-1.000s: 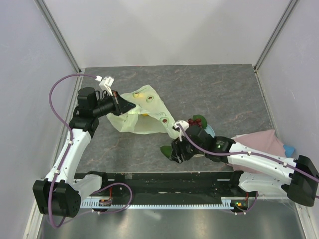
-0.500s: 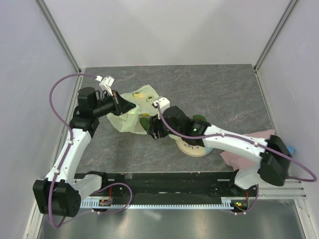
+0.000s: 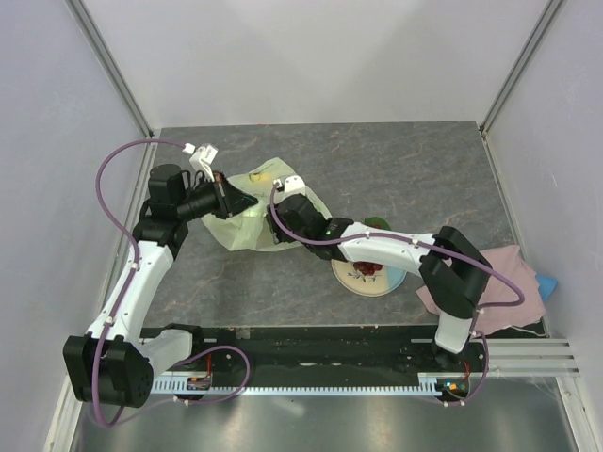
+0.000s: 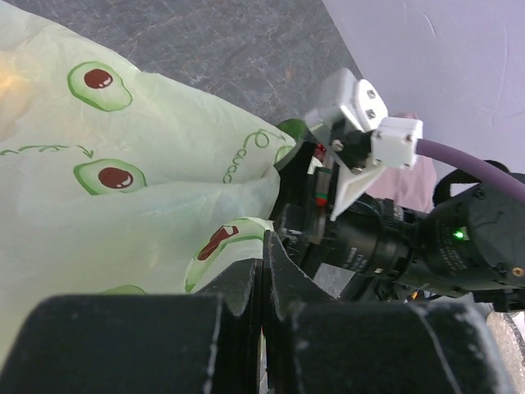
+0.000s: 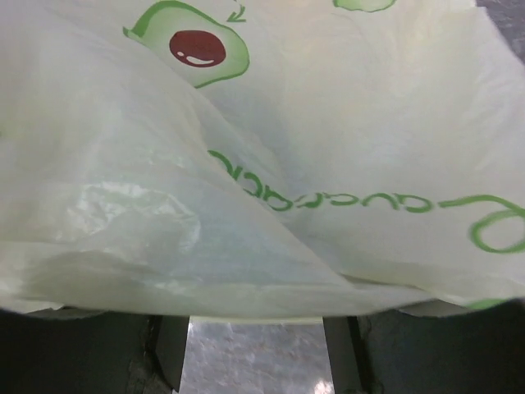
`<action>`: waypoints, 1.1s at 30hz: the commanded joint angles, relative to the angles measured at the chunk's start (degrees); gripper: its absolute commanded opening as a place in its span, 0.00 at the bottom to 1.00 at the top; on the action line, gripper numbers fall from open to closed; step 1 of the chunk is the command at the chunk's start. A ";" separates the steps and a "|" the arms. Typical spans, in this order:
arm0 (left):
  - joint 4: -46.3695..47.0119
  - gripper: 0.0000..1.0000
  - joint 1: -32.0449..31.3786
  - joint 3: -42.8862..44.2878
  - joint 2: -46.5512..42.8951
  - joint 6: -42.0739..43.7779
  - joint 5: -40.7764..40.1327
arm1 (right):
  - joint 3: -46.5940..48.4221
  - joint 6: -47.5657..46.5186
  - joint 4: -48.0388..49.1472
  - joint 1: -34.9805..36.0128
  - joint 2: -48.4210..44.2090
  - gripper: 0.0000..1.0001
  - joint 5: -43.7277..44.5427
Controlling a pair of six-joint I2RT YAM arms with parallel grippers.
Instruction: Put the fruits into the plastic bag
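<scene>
The pale green plastic bag (image 3: 252,224) lies at centre left. My left gripper (image 3: 233,201) is shut on its edge and holds it up; in the left wrist view the film (image 4: 148,189) runs into the closed jaws. My right gripper (image 3: 279,229) reaches into the bag's open mouth. In the right wrist view the bag film (image 5: 271,164) covers the fingertips; only the finger bases show, standing apart, and no fruit shows between them. The grape bunch (image 3: 368,269) lies on the plate (image 3: 350,280). A dark green avocado (image 3: 378,224) sits on the back part of the plate.
A pink cloth (image 3: 504,268) lies at the right with a blue item (image 3: 548,282) at its edge. The right arm (image 3: 377,247) stretches across the plate. A yellowish shape (image 3: 256,176) shows through the bag's far part.
My right arm swung from the plate's near side, up and left to the bag, with a dark green avocado in its gripper in the earlier frames. The plate is now partly uncovered. My left gripper has not moved.
</scene>
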 commanded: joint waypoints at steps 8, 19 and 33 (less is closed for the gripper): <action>1.73 0.02 0.38 1.19 0.32 -0.57 1.95 | 10.23 4.92 8.85 1.05 11.00 0.25 -4.39; 1.73 0.02 0.38 1.19 0.23 -0.57 2.22 | 13.22 8.17 9.73 1.05 16.81 0.52 -3.95; 1.73 0.02 0.38 1.28 0.23 -0.48 2.30 | 11.99 7.21 11.31 1.05 15.59 0.79 -4.56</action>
